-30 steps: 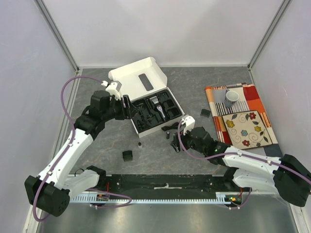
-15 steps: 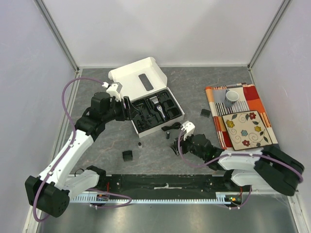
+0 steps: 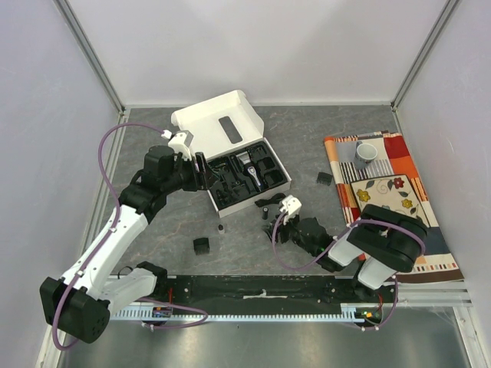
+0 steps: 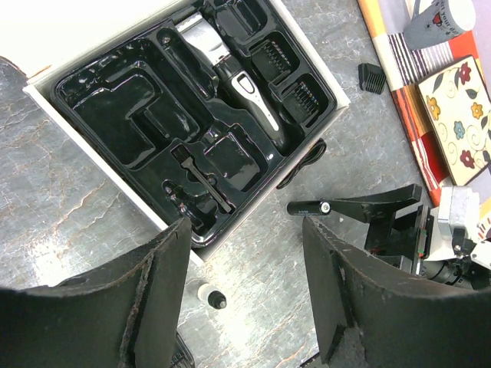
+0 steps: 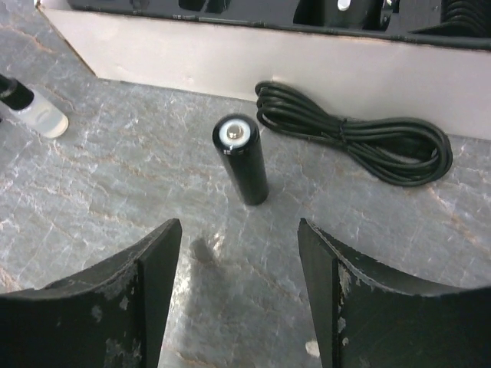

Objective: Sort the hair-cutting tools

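The black-and-silver hair clipper (image 3: 249,170) lies in the black tray of the white box (image 3: 222,205), also in the left wrist view (image 4: 238,77), beside comb attachments (image 4: 278,57). A coiled cord (image 5: 353,138) lies against the box's front wall. A small black cylinder (image 5: 244,157) lies on the table just ahead of my open, empty right gripper (image 5: 238,307), which sits low over the table (image 3: 279,230). A small white-and-black bottle (image 4: 205,295) lies below my open, empty left gripper (image 4: 245,307), which hovers at the box's left corner (image 3: 201,170).
A black comb attachment (image 3: 201,245) lies on the table at the front left, another (image 3: 324,178) next to a striped placemat (image 3: 399,149). On the mat stand a grey cup (image 3: 365,153) and a flowered tile (image 3: 387,205). The box's white lid (image 3: 219,119) stands open behind.
My right arm has folded in and moved left, and its gripper now sits low in front of the black cylinder. My left arm has hardly moved.
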Robot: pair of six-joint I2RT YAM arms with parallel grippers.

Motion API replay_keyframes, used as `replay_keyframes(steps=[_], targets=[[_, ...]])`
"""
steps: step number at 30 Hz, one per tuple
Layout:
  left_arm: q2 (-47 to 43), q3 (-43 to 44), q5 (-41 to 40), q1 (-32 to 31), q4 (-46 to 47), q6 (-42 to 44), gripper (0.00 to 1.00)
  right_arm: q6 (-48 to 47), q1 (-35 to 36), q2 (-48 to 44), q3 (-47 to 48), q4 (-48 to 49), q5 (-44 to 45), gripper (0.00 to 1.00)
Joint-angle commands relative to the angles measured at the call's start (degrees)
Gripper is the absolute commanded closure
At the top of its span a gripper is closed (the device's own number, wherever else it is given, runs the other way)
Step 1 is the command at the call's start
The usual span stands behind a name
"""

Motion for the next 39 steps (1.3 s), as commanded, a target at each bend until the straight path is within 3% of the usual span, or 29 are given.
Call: replay_keyframes(steps=[1, 12, 15, 19, 21, 23, 25, 27, 30, 36, 39], targets=[[-0.7, 0.0, 2.0, -0.3, 2.3, 2.3, 0.34, -2.1, 0.3, 3.5, 2.7, 9.3, 3.8, 0.30], [0.2, 0.2, 3.3, -0.3, 2.5, 2.2, 0.34, -4.8, 0.3, 8.8, 8.0, 10.9, 5.6, 0.38], [0.5, 0.3, 3.5, -0.3, 2.5, 2.2, 0.34, -4.8, 0.3, 8.3, 8.3, 10.0, 5.7, 0.49], [0.4, 0.3, 3.8, -0.3, 2.5, 2.2, 0.34, -4.6, 0.3, 5.9, 8.0, 7.2, 6.2, 0.80], [0.0, 0.2, 3.7, -0.3, 2.5, 2.2, 0.34, -4.6, 0.3, 2.4, 8.4, 4.4, 6.0, 0.86], [-0.1, 0.3, 3.9, -0.3, 2.5, 2.1, 0.34, -5.0, 0.3, -3.0, 10.6, -4.0, 5.1, 0.92], [-0.3, 0.3, 4.0, -0.3, 2.4, 2.1, 0.34, -5.6, 0.3, -6.9, 16.7, -20.6, 3.8, 0.95], [-0.7, 0.3, 4.1, -0.3, 2.4, 2.1, 0.34, -6.4, 0.3, -10.9, 21.5, -34.9, 2.6, 0.96], [-1.0, 0.3, 4.3, -0.3, 2.4, 2.2, 0.34, -7.9, 0.3, -13.4, 31.2, -48.5, 2.4, 0.94], [-1.3, 0.3, 4.1, -0.3, 2.4, 2.1, 0.34, -9.8, -0.1, -1.8, 58.7, -70.6, 5.4, 0.92], [-1.6, 0.3, 3.1, -0.2, 2.1, 2.0, 0.34, -7.8, -2.6, 8.0, 67.5, -74.4, 2.5, 0.94]])
